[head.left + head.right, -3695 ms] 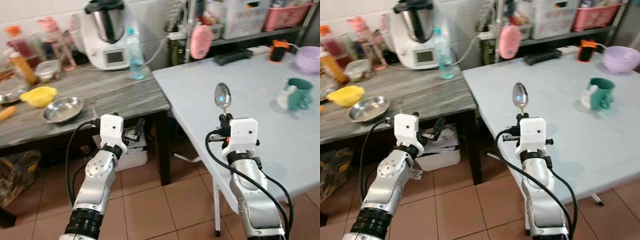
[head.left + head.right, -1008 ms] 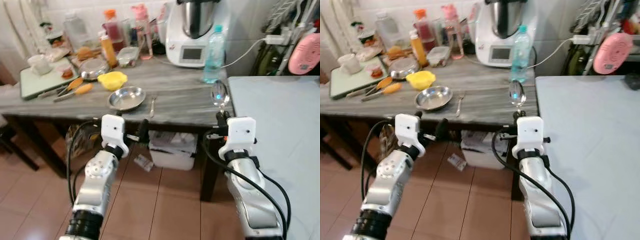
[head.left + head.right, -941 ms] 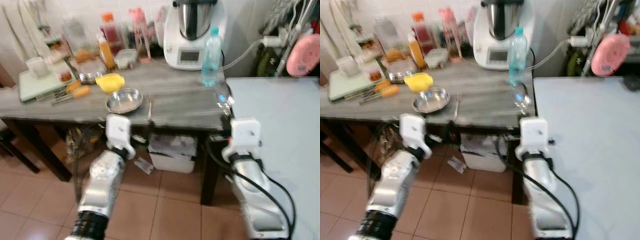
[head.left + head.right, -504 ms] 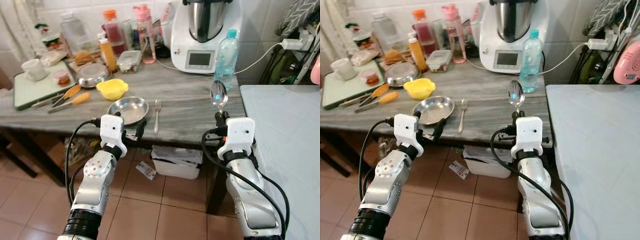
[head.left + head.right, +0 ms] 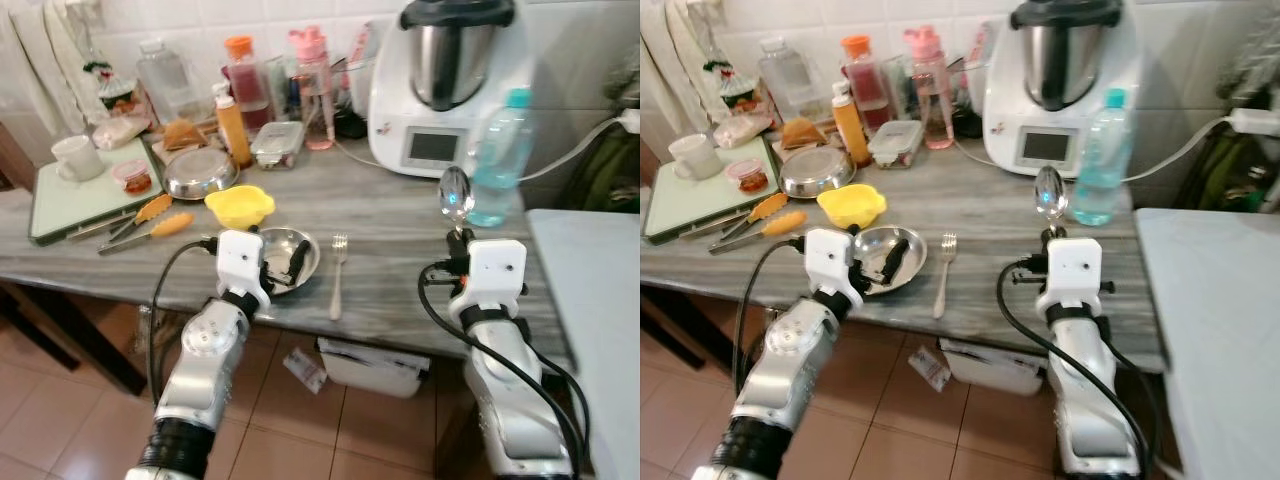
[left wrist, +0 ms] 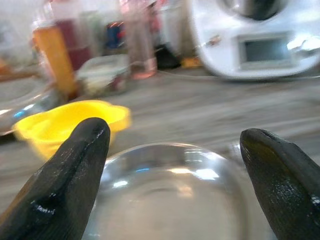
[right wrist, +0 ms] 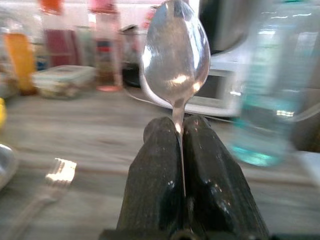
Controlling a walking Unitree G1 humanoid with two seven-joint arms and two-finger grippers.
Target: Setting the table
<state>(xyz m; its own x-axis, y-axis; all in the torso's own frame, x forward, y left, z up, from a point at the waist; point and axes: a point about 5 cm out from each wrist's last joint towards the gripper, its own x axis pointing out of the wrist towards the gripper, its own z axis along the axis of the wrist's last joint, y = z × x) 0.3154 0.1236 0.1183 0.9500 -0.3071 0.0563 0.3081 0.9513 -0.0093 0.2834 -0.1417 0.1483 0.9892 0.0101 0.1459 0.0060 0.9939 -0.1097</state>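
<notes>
Now that the view has swung from the white table to the grey surface (image 5: 400, 230), the left gripper (image 5: 283, 268), fingers spread wide, is positioned over the steel bowl (image 5: 890, 258). Beside the bowl lies a fork (image 5: 337, 275). The spoon (image 7: 175, 55) is kept clamped upright in the right gripper (image 7: 180, 137).

water bottle (image 5: 497, 157) beside white kitchen appliance (image 5: 448, 85) on counter (image 5: 390, 245).

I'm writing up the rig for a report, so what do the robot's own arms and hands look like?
Both arms are silver metal with rounded joints and a ribbed black band lower down. Each wrist carries a white boxy housing with small dark screw holes, and a black cable loops from it down along the arm. The left hand and the right hand each have two long, blunt, glossy black fingers.
</notes>
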